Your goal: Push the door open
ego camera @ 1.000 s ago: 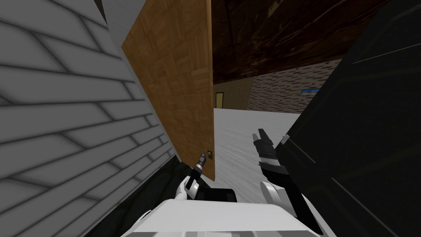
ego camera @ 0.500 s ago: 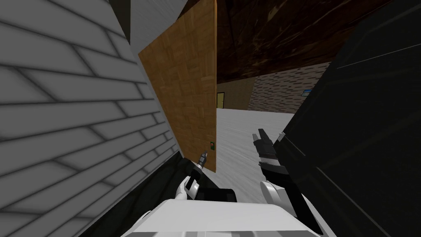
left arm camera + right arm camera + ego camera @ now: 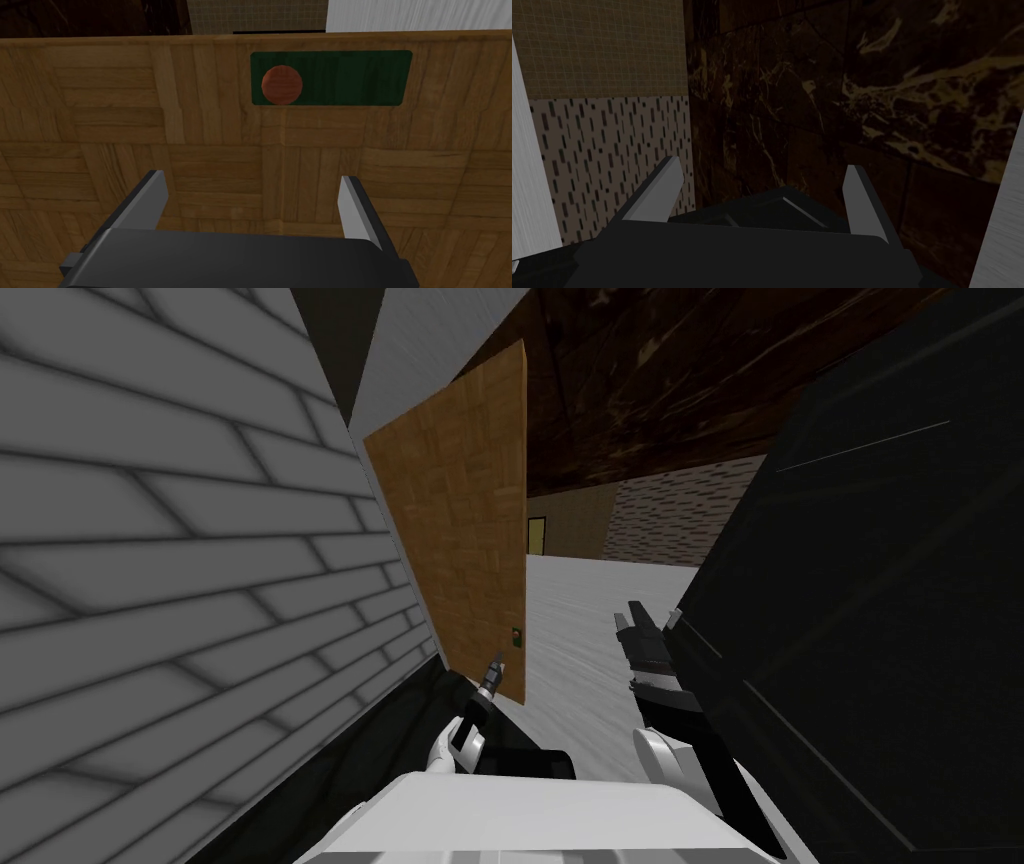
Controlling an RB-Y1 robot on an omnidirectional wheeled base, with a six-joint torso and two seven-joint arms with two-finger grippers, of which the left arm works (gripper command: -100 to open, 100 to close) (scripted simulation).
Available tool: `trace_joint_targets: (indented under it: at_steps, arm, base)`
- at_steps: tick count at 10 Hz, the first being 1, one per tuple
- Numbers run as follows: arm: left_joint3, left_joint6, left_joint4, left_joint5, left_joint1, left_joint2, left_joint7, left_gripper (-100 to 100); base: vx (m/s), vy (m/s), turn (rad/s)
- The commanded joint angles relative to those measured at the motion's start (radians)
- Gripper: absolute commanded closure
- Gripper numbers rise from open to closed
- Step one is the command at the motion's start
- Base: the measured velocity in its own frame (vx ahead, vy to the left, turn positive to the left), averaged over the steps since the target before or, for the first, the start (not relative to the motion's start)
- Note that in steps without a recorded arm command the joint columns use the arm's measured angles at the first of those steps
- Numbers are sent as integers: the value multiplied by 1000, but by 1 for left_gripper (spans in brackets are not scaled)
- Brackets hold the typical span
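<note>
The door (image 3: 460, 518) already stands partly open. Between its free edge and the dark panel (image 3: 880, 588) beside the right gripper (image 3: 640, 623) there is a wide gap, and the pale floor (image 3: 580, 618) runs through it to a far room. I judge that much of the pushing is still to be done. What is left is perhaps a large part of the swing, until the door comes near the grey brick wall (image 3: 180, 588) on its hinge side.

The left gripper (image 3: 252, 182) is directly at the door face, close to the free edge. Its two fingers are spread apart with nothing between them. It seems that the tips touch the wood, but I cannot say this for sure, because the wrist view does not show the contact itself.

The door is a flat panel of brown wood in a parquet pattern, with no lever on this side. Just ahead of the left fingertips there is a dark green plate (image 3: 350, 77) with a round reddish knob (image 3: 282, 85) at one end.

The right gripper is also spread and empty, and it is held apart from the door.
</note>
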Motion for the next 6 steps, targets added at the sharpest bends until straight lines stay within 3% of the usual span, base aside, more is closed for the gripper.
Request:
trace_joint_targets:
  at_steps: [1,6]
  arm:
    - [3,-3,2,1,-1,1,-3,-100]
    - [14,-13,12,5,-3,-7,-14,-100]
  base:
    - [155,-71,-21]
    - [189,-72,-24]
